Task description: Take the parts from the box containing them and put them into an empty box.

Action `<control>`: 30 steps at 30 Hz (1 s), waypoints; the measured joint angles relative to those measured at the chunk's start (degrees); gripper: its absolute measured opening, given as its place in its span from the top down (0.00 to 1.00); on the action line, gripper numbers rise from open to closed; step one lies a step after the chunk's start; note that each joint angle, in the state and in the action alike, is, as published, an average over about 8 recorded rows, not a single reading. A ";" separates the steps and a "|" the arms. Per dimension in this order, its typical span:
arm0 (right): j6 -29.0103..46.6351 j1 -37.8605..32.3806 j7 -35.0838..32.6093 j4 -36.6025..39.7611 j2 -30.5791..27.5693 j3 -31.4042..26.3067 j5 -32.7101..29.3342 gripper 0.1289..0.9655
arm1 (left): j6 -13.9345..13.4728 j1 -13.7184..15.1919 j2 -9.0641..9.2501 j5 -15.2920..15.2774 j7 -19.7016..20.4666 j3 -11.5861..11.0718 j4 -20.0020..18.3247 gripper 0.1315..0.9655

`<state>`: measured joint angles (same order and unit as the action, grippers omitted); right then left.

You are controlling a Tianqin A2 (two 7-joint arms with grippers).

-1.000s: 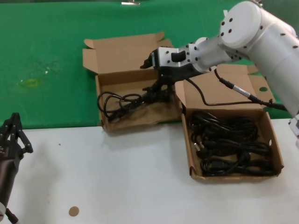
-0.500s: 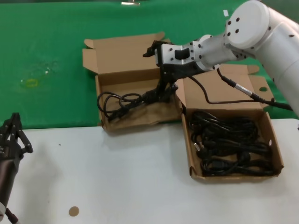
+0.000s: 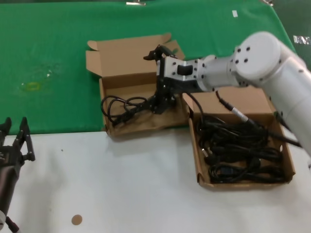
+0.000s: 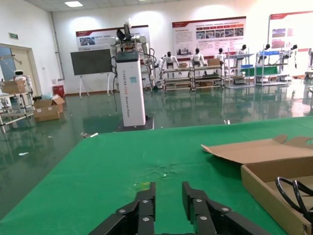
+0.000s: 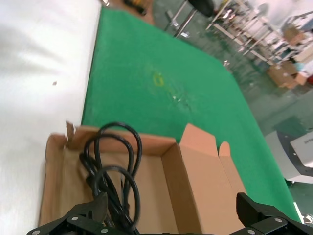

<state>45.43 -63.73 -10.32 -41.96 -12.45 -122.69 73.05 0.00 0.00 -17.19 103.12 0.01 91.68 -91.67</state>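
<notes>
Left gripper (image 3: 13,138) held still above the near left edge of the white table (image 3: 121,184), fingers (image 4: 145,208) a narrow gap apart, holding nothing.

Next along, the smaller box (image 3: 127,99) on the green mat (image 3: 48,58), lid skewed back. One looped cable bundle (image 3: 121,108) lying inside it, loops toward its left wall, plug end trailing right.

Right gripper (image 3: 163,99) reaching into that box's right end, fingers (image 5: 90,215) spread wide, straddling the bundle's tail, not pinching it as far as can be told.

Far right, the larger box (image 3: 243,145) on the table, touching the smaller one at a corner, full of remaining cable bundles (image 3: 238,150) in an overlapping heap.

Handling, by judgement: light, limp, springy; loops likely to snag neighbours or uncoil. Best taken across the gathered middle of a coil or at the chunky plug, not a single strand.
</notes>
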 joint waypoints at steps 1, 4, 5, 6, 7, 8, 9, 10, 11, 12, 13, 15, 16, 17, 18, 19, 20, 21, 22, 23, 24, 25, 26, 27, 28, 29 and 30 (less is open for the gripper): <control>-0.65 0.92 0.15 -0.71 -0.07 0.44 0.43 0.09 | 0.00 0.00 0.00 0.00 0.00 0.00 0.00 0.88; -2.69 3.78 0.61 -2.94 -0.28 1.84 1.78 0.06 | 0.00 0.00 0.00 0.00 0.00 0.00 0.00 0.83; -3.39 4.75 0.77 -3.70 -0.35 2.31 2.24 0.05 | 0.00 0.00 0.00 0.00 0.00 0.00 0.00 0.81; -4.08 5.73 0.93 -4.47 -0.43 2.79 2.70 0.04 | 0.00 0.00 0.00 0.00 0.00 0.00 0.00 0.81; -4.78 6.70 1.08 -5.23 -0.50 3.26 3.16 0.04 | 0.00 0.00 0.00 0.00 0.00 0.00 0.00 0.81; -5.45 7.65 1.24 -5.96 -0.57 3.72 3.61 0.03 | 0.00 0.00 0.00 0.01 0.00 0.00 0.00 0.81; -6.15 8.62 1.40 -6.72 -0.64 4.20 4.07 0.02 | 0.00 0.00 0.00 0.01 0.00 0.00 0.00 0.81; -6.82 9.57 1.55 -7.46 -0.71 4.66 4.52 0.01 | 0.00 0.00 0.00 0.01 0.00 0.00 0.00 0.79; -7.49 10.54 1.70 -8.20 -0.79 5.13 4.96 0.00 | 0.00 0.00 0.00 0.01 0.00 0.00 0.00 0.76; -8.19 11.52 1.86 -8.96 -0.86 5.61 5.42 0.00 | 0.00 0.00 0.00 0.01 0.00 0.00 0.00 0.73; -8.86 12.46 2.01 -9.69 -0.93 6.07 5.87 0.00 | 0.00 0.00 0.00 0.01 0.00 0.00 0.00 0.71; -10.26 14.42 2.33 -11.22 -1.07 7.02 6.79 0.00 | 0.00 0.00 0.00 0.01 0.00 0.00 0.00 0.66; -10.95 15.40 2.49 -11.98 -1.15 7.50 7.25 0.00 | 0.00 0.00 0.00 0.01 0.00 0.00 0.00 0.63; -11.65 16.37 2.64 -12.75 -1.22 7.97 7.72 0.00 | 0.00 0.00 0.00 0.01 0.00 0.00 0.00 0.60; -12.35 17.35 2.80 -13.51 -1.29 8.45 8.18 0.00 | 0.00 0.00 0.00 0.01 0.00 0.00 0.00 0.60; -13.04 18.29 2.96 -14.27 -1.36 8.91 8.64 0.00 | 0.00 0.00 0.00 0.01 0.00 0.00 0.00 0.57; -13.74 19.27 3.12 -15.03 -1.43 9.38 9.10 0.00 | 0.00 0.00 0.00 0.01 0.00 0.00 0.00 0.54; -14.44 20.25 3.28 -15.80 -1.51 9.86 9.56 0.00 | 0.00 0.00 0.00 0.01 0.00 0.00 0.00 0.50; -15.11 21.20 3.43 -16.53 -1.58 10.32 10.01 0.00 | 0.00 0.00 0.00 0.00 0.00 0.00 0.00 0.47; -15.78 22.14 3.58 -17.27 -1.65 10.78 10.45 0.00 | 0.00 0.00 0.00 0.00 0.00 0.00 0.00 0.43; -16.48 23.12 3.74 -18.03 -1.72 11.25 10.92 0.00 | 0.00 0.00 0.00 0.00 0.00 0.00 0.00 0.40; -17.15 24.06 3.89 -18.76 -1.79 11.71 11.36 0.00 | 0.00 0.00 0.00 0.00 0.00 0.00 0.00 0.37; -17.82 25.04 4.05 -19.50 -1.86 12.19 11.81 0.00 | 0.00 0.00 0.00 0.00 0.00 0.00 0.00 0.33; -18.52 26.02 4.20 -20.26 -1.94 12.67 12.27 0.00 | 0.00 0.00 0.00 0.01 0.00 0.00 0.00 0.33; -19.19 26.96 4.36 -21.00 -2.01 13.12 12.71 0.00 | 0.00 0.00 0.00 0.01 0.00 0.00 0.00 0.31; -19.89 27.94 4.51 -21.76 -2.08 13.60 13.17 0.00 | 0.00 0.00 0.00 0.01 0.00 0.00 0.00 0.29; -20.59 28.92 4.67 -22.53 -2.15 14.08 13.64 0.00 | 0.00 0.00 0.00 0.01 0.00 0.00 0.00 0.26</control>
<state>24.84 -34.81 -5.64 -64.49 -14.60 -108.61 86.68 0.00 0.00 -17.19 103.12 0.01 91.68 -91.67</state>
